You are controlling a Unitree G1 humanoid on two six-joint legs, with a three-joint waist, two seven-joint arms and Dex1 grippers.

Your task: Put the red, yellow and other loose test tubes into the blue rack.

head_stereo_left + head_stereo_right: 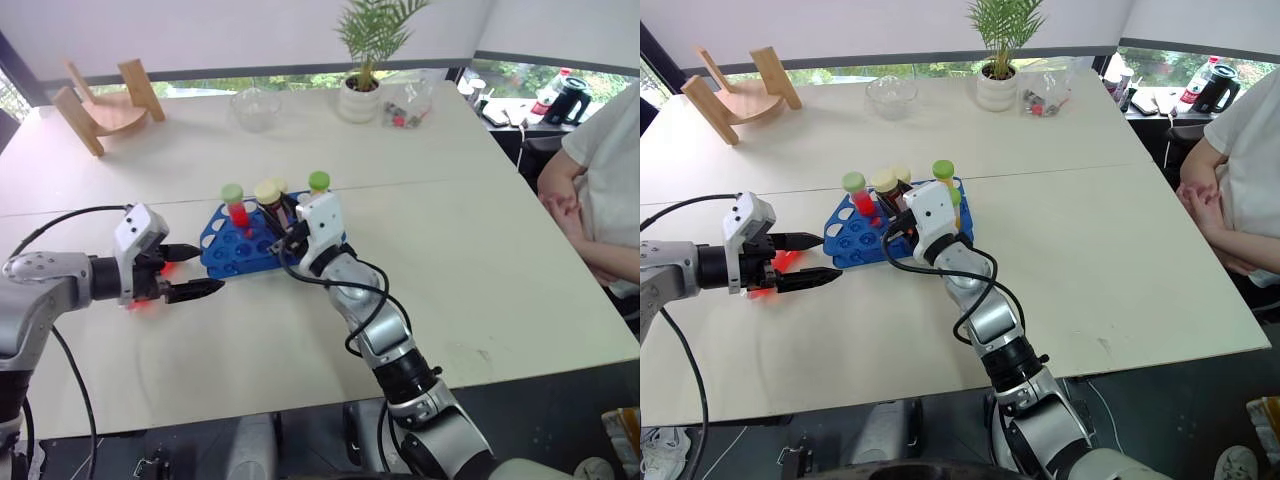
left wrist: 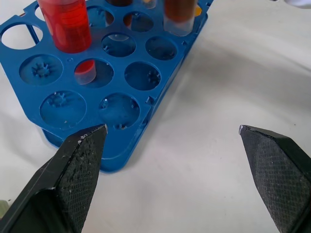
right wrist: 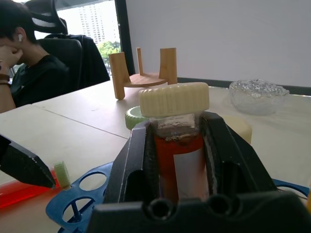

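Standing upright in the bright blue plastic tube rack (image 1: 240, 245), near the middle of the pale wooden worktop (image 1: 480, 260), are a clear tube of red liquid with a green cap (image 1: 235, 205) and, near the rack's far right corner, another green-capped tube (image 1: 319, 184) whose contents cannot be made out. The right gripper (image 3: 177, 145) hovers over the rack's right end with its jaws clenched on a clear tube of dark brown liquid with a cream ribbed cap and white label (image 3: 176, 141), held upright. The left gripper (image 1: 195, 270) sits level just beside the rack's left end, jaws released and spread wide, grasping nothing. Along the worktop's far edge stand a wooden stand (image 1: 105, 105), a clear glass bowl (image 1: 255, 107) and a potted green plant (image 1: 365, 60). A person's folded arms (image 1: 575, 215) rest at the right edge.
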